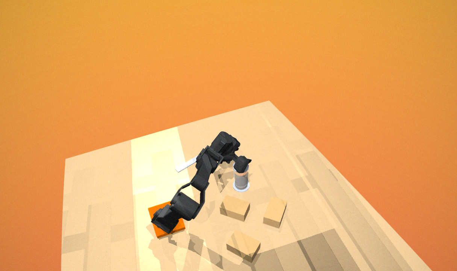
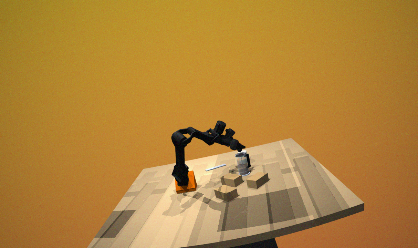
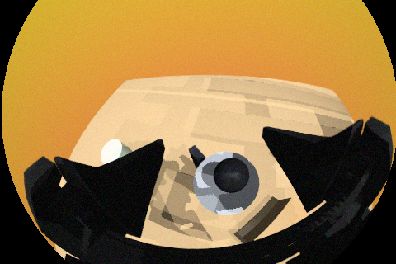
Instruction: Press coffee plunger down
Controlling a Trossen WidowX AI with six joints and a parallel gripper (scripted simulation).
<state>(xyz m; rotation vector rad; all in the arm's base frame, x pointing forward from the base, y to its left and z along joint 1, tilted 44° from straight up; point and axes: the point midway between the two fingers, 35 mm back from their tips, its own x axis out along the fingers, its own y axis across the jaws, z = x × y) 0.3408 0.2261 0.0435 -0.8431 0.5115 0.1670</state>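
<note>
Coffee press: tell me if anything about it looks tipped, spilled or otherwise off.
One thing stands out. The coffee press stands tilted toward the robot on the table, its plunger knob low on the lid. The gripper is open, its fingers apart on either side of the knob.

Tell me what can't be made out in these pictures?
- Top view: the coffee press lid and plunger knob are hidden by the open gripper above them.
- Exterior view: the knob is too small to judge its depth.
- Wrist view: the pale object is partly hidden behind a finger.
</note>
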